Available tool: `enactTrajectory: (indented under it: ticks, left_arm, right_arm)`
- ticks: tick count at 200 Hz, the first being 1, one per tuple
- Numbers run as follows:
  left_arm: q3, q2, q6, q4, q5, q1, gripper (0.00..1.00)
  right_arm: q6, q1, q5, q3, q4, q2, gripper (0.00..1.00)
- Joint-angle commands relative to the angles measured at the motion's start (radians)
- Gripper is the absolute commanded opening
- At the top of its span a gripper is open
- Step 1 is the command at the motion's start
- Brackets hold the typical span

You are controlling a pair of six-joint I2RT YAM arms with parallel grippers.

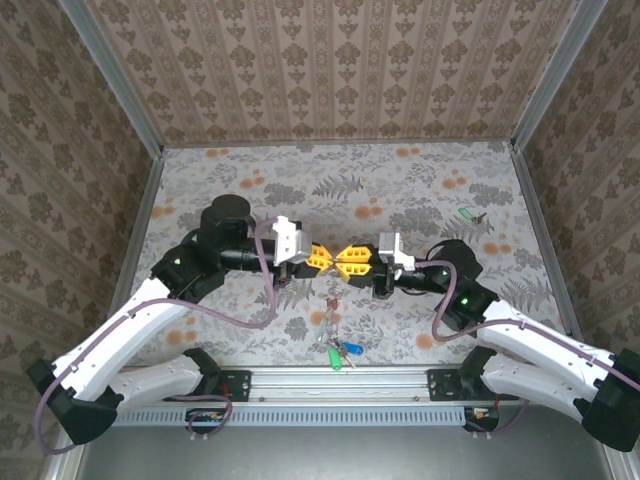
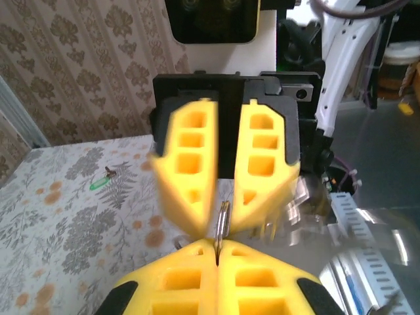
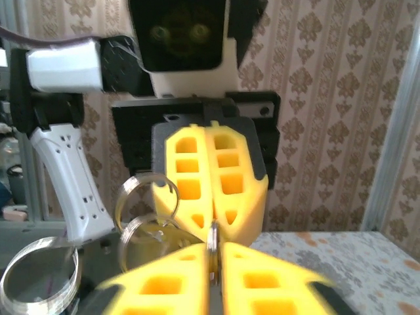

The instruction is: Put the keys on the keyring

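My two grippers meet tip to tip above the middle of the table. The left gripper [image 1: 325, 259] [image 2: 217, 254] is shut on the edge of the keyring [image 2: 224, 213] [image 3: 212, 240], a thin metal ring seen edge-on. The right gripper [image 1: 349, 261] [image 3: 213, 257] faces it with its yellow fingers [image 2: 190, 164] slightly parted around the same ring. More linked metal rings [image 3: 142, 200] hang beside the held one. A bunch of keys [image 1: 338, 350] with green and blue heads dangles below the grippers. One green-headed key [image 1: 466, 214] [image 2: 98, 184] lies apart on the table.
The flowered tabletop [image 1: 400, 180] is walled by patterned panels on three sides. An aluminium rail [image 1: 340, 381] runs along the near edge, just under the hanging keys. A small brown object [image 1: 483, 217] lies next to the lone green key.
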Motion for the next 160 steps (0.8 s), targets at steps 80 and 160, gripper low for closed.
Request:
enactTrajectory:
  ticks: [80, 160]
  left_arm:
    - [0.212, 0.1, 0.345, -0.269, -0.436, -0.117, 0.0]
    - [0.319, 0.211, 0.347, -0.422, -0.384, -0.089, 0.0]
  right_arm:
    - [-0.099, -0.185, 0.13, 0.108, -0.37, -0.043, 0.42]
    - [-0.137, -0.141, -0.11, 0.193, -0.465, 0.037, 0.35]
